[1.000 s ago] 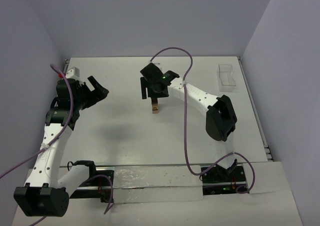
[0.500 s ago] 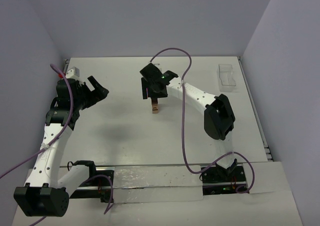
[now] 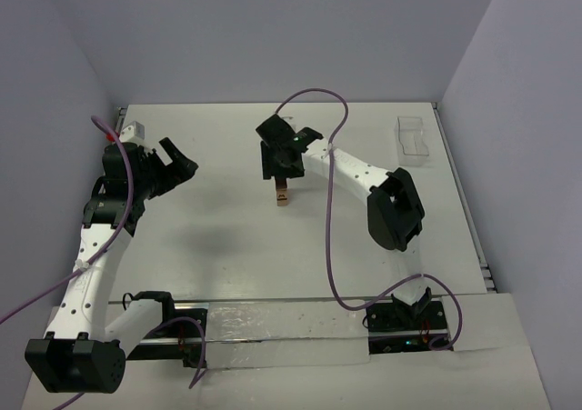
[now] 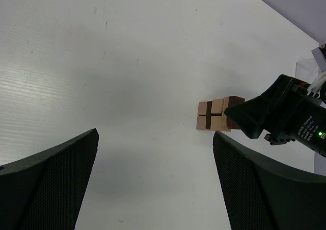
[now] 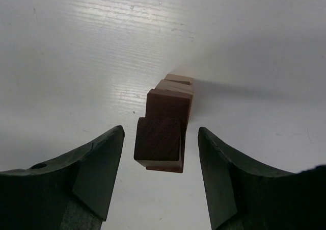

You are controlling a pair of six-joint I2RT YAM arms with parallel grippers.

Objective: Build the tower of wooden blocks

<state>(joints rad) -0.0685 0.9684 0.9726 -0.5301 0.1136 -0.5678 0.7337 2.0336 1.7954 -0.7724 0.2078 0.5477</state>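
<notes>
The tower (image 3: 283,193) stands near the middle of the table, a slim column of tan and dark brown wood blocks. My right gripper (image 3: 277,160) hovers just above it, jaws open on either side of the top dark brown block (image 5: 159,138) without touching. In the left wrist view the tower (image 4: 216,113) shows partly behind the right gripper. My left gripper (image 3: 179,162) is open and empty, well to the left of the tower.
A clear plastic tray (image 3: 415,139) lies at the table's far right. A purple cable (image 3: 333,201) loops from the right arm. Walls close the table at the back and sides.
The right arm's elbow has shifted slightly left. The right gripper stays over the tower. The left arm has not moved.
</notes>
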